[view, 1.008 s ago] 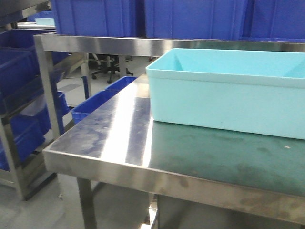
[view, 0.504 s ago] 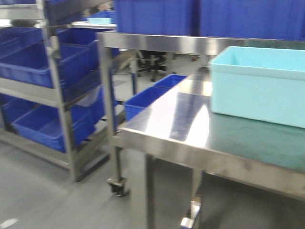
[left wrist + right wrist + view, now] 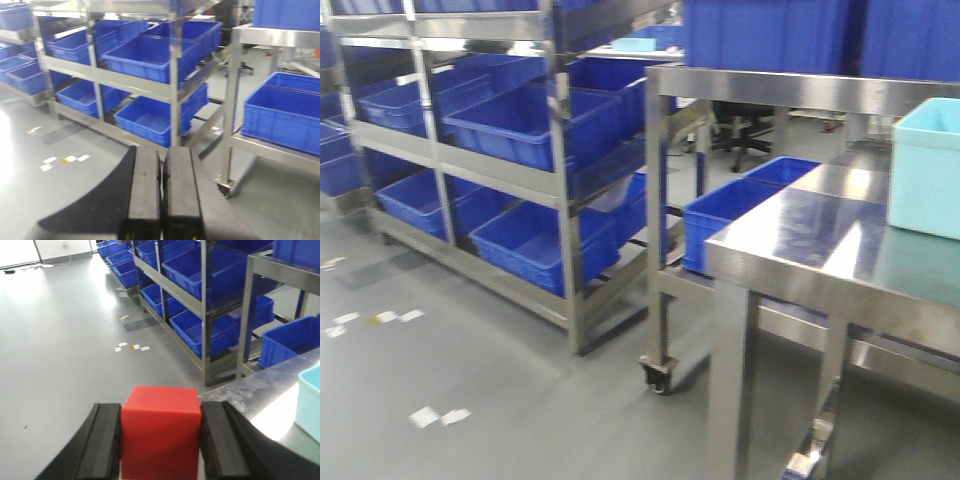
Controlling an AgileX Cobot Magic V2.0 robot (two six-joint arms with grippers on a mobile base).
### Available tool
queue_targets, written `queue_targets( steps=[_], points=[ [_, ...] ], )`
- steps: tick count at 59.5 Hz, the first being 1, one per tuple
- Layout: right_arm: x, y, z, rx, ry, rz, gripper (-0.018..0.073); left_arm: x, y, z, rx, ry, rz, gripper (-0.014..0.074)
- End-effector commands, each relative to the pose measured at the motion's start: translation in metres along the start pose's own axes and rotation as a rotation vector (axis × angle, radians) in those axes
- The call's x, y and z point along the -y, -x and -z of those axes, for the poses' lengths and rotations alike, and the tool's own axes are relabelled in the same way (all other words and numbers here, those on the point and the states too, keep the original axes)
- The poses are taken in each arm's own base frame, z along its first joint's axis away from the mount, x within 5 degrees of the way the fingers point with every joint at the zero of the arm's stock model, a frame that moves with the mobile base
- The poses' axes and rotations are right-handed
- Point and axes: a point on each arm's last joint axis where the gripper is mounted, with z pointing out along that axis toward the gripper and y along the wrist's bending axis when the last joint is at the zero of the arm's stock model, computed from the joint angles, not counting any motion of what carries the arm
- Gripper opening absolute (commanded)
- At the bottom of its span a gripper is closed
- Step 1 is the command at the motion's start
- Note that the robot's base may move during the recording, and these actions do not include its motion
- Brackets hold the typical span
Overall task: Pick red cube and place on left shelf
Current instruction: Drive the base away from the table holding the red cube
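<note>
— Fingers (image 3: 107,442) of your right gripper (image 3: 160,450): what do they do?
— They clamp the red cube (image 3: 159,420) between them. Your left gripper (image 3: 161,200) has its fingers pressed together on nothing. You find the left shelf (image 3: 566,240) ahead of the fingers, well apart.

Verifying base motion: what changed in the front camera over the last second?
The view swung left. The teal tub slid from centre frame to the right edge, and only the left end of the table shows. The shelf with blue crates, barely visible before, now fills the left half. Unchanged: the tub sits on the table. Currently the right gripper holds the red cube; the left gripper is shut, empty.
</note>
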Motion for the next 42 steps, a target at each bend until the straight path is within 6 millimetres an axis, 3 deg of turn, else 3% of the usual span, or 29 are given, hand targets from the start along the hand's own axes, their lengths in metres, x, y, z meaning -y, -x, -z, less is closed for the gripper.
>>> queue_targets(
  steps=[1,42],
  points=[
    [-0.0007,0.0161,0.0036,0.115,-0.004,0.012,0.0057,0.0004,0.001,0.0002,0.079,-0.007,0.005,0.0101],
    [-0.0007,0.0161,0.0036,0.115,-0.004,0.012,0.0057,0.0004,0.001,0.0002,0.079,-0.007,0.005,0.0101]
  ],
)
